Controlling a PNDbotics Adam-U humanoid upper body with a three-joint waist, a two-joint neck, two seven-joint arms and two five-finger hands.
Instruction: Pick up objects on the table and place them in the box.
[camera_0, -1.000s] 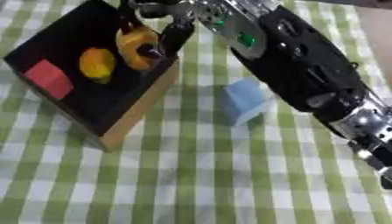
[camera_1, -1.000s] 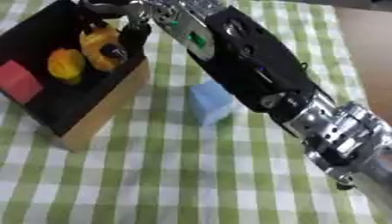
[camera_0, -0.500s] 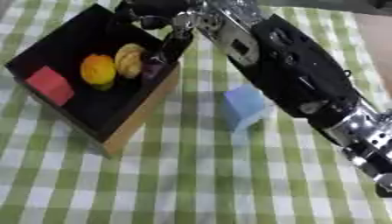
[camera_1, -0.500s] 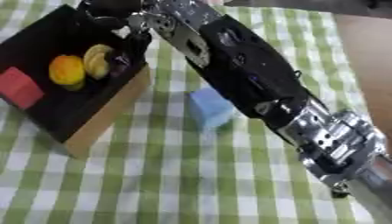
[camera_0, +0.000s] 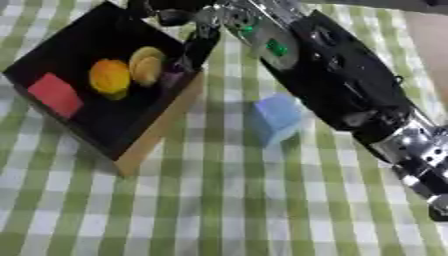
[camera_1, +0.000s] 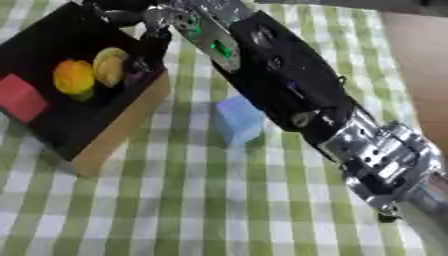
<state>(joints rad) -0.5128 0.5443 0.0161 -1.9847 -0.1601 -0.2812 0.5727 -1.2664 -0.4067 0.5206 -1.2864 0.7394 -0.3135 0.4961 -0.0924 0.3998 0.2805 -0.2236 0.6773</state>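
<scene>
The right hand is blurred against the dark box, and its upper part runs off the top edge, so whether its fingers are curled or straight cannot be told. The right arm covers the far right corner of the box and part of the checked cloth beyond it, and leaves the picture at the lower right. The arm also overlaps the right side of the pale blue block. The two yellow-orange pieces in the box are too soft to identify. The box's left corner is cut off in the right eye view.
</scene>
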